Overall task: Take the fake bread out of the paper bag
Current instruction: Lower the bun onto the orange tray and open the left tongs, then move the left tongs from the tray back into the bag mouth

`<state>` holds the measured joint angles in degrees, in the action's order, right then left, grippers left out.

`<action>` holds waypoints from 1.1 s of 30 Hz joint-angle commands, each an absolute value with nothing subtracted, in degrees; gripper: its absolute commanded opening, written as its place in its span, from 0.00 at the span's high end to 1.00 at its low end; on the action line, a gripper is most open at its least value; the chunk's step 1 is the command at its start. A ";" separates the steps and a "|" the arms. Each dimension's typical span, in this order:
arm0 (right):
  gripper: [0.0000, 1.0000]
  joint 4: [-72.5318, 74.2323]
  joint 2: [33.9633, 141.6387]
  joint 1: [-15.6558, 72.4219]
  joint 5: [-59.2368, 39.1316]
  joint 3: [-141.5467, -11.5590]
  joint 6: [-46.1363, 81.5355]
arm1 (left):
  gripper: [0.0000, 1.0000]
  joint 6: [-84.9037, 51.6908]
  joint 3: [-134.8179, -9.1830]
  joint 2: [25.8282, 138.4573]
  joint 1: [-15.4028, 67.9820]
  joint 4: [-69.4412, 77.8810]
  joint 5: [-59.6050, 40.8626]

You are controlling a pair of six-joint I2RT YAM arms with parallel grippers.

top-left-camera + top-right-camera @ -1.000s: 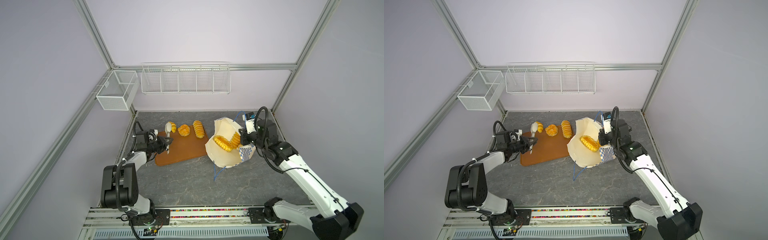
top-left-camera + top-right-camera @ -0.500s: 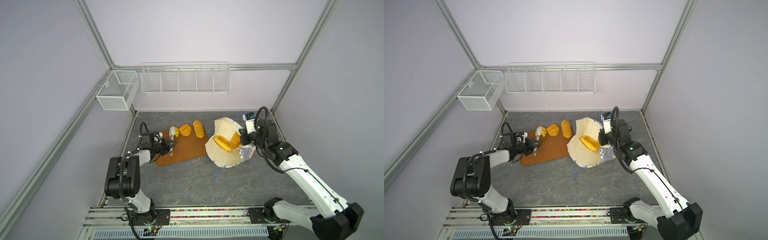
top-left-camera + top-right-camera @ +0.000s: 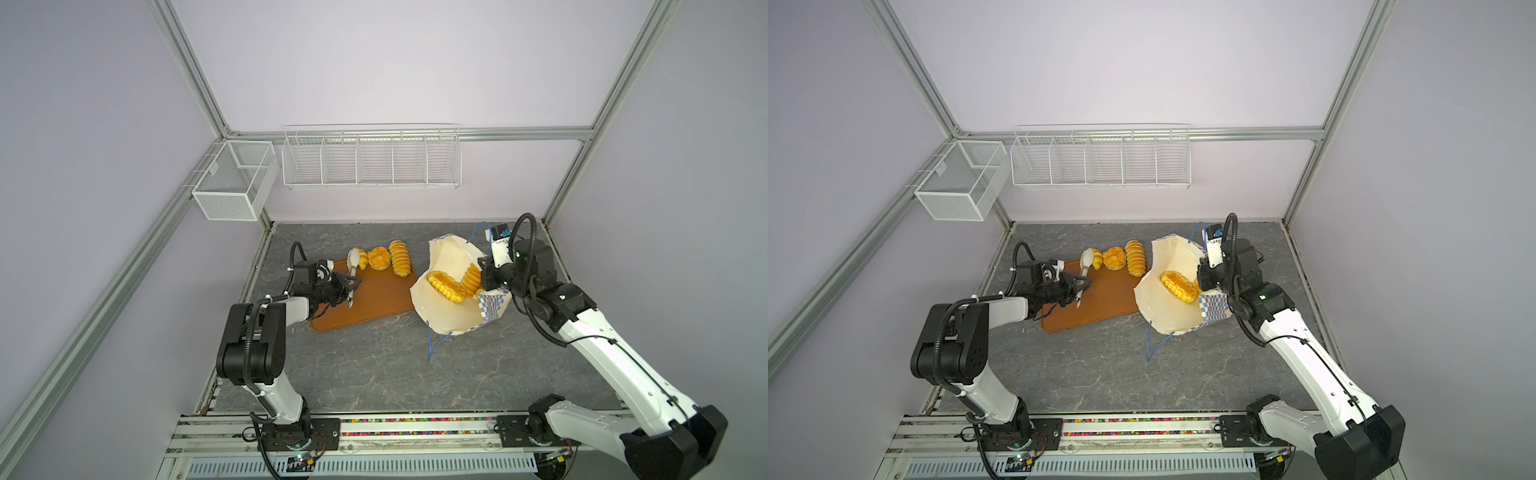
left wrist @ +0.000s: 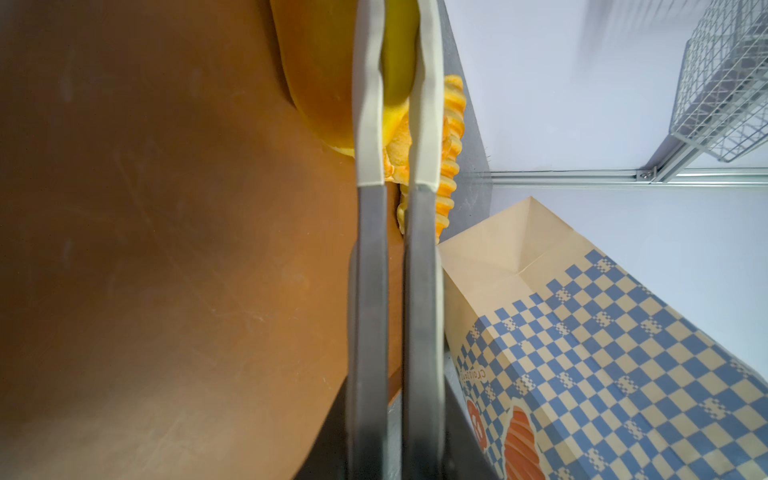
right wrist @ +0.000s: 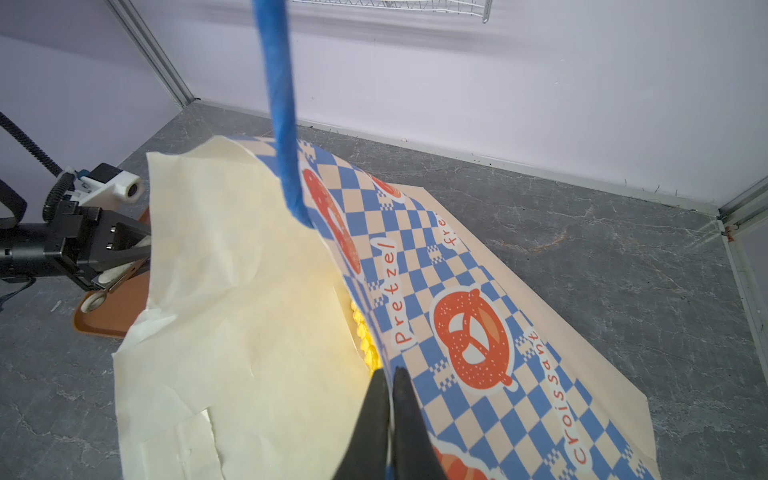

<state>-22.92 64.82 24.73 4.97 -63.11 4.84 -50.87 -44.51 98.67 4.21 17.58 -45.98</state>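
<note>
The left claw (image 3: 348, 287) is clamped shut on the grey handles of a pair of tongs (image 3: 352, 272). The tongs' pale tips straddle a yellow roll (image 3: 363, 258) at the far edge of the brown tray (image 3: 374, 309); whether the roll bears on the tray cannot be told. Next in the row stand a round bun (image 3: 379, 258) and then a ridged loaf (image 3: 400, 257); of the fake bread, three pieces are thus out. Two pieces (image 3: 446, 286) lie inside the paper bag (image 3: 451, 322), which stands right of the tray, mouth turned up. The right claw (image 5: 388, 380) has its jaws together, pinching the bag's upper rim and holding the mouth wide.

Judgement: the step in hand is setting the roll down. Recommended: lower until it rests; ease the squeeze so the tips spring apart; withdraw along the tongs' own line, clear of the bun; hold the rim high for the next reach.
</note>
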 commanded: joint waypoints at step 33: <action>0.93 -25.30 63.52 24.34 4.17 -62.05 3.02 | 0.69 -32.22 -49.24 89.72 -1.37 -18.31 -36.48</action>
<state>-23.14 64.71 24.73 4.75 -63.02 4.19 -34.98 -47.35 91.57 -0.80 -13.17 -38.54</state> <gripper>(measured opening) 0.071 0.313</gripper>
